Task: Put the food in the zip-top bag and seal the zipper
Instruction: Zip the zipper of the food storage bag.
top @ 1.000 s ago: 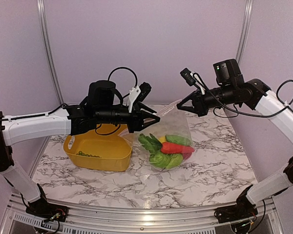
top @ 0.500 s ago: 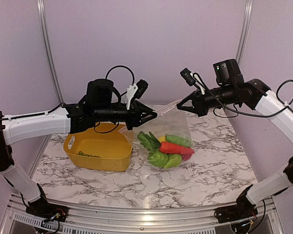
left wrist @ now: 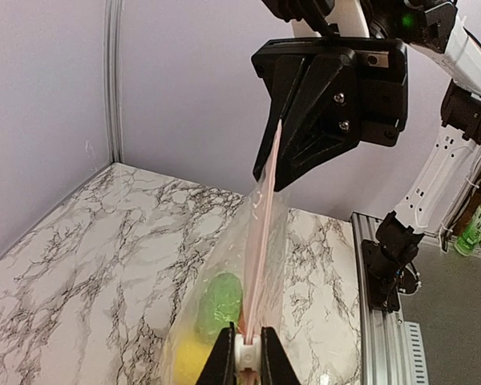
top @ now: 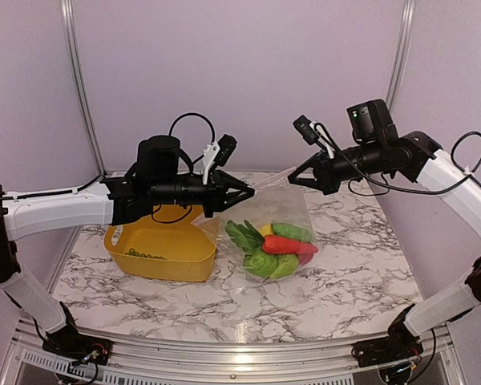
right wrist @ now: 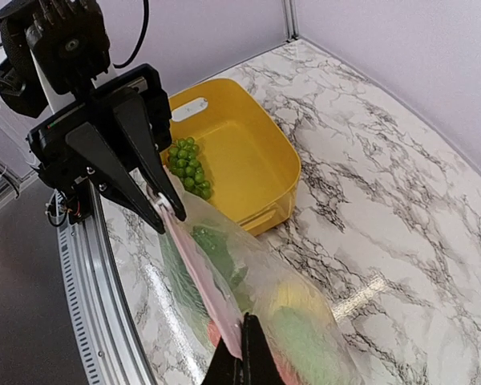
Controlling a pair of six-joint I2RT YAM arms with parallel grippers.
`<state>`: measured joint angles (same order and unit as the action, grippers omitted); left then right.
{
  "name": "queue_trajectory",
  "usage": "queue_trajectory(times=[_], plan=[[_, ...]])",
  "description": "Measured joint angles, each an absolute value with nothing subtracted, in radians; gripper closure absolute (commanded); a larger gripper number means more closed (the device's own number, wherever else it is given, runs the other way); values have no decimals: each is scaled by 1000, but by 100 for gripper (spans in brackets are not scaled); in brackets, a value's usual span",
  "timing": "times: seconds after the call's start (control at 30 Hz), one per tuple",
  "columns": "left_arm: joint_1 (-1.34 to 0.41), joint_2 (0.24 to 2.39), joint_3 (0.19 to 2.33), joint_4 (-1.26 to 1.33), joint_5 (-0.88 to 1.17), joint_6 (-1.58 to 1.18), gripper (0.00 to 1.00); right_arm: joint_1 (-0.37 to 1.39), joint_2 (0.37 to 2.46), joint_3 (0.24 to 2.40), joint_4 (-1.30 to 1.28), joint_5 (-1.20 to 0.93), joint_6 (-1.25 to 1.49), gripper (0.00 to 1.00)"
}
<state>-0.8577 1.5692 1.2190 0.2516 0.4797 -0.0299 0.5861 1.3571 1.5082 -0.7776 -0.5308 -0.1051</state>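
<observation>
Two grippers, both mine, pinch one strip. My left gripper [left wrist: 244, 358] is clamped on the thin, pale pink press-seal zipper [left wrist: 260, 241], its dark fingers squeezed together with the strip caught between them. In the top view this gripper [top: 250, 191] sits above the right end of the yellow plastic basket [top: 157, 265].

My right gripper [right wrist: 242, 354] is also closed, nipping the zipper's [right wrist: 194, 273] other end, farther right of the basket and well apart from it [top: 293, 177]. The strip [top: 272, 184] runs taut and straight between the two tips, rising slightly away from the basket.

Below it hangs the clear, crinkly plastic zip-top bag [top: 287, 210], just beside the basket's right wall. The small plastic toy food [top: 274, 245] lies heaped in the bag's bottom: an orange-red carrot [top: 289, 243] on top, green leafy pieces [top: 244, 234] on the side toward the basket, a rounded green piece [top: 271, 264] underneath, a bit of yellow [top: 266, 230] behind. Through the plastic my left wrist camera shows green [left wrist: 220, 301] and yellow [left wrist: 194, 358] shapes.

Inside the basket [right wrist: 256, 152] lies a cluster of green grapes [right wrist: 187, 164]. Basket and bag sit over a white marble-patterned table [top: 349, 285]; whether the bag's bottom touches it, I cannot tell.
</observation>
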Motion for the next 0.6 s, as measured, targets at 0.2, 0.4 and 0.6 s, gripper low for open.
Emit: queue_trajectory(times=[0.2,0.4,0.6], plan=[[-857,1507,1128,312,493,-40,92,590,1362,1493,-762,-575,-101,100],[-850,1462,1062,317,492,-35,89,591,1380,1493,-754,-584,-92,100],[-828,1448,1033,272,485,-24,85,565,1390,1494,-744,-542,-74,100]])
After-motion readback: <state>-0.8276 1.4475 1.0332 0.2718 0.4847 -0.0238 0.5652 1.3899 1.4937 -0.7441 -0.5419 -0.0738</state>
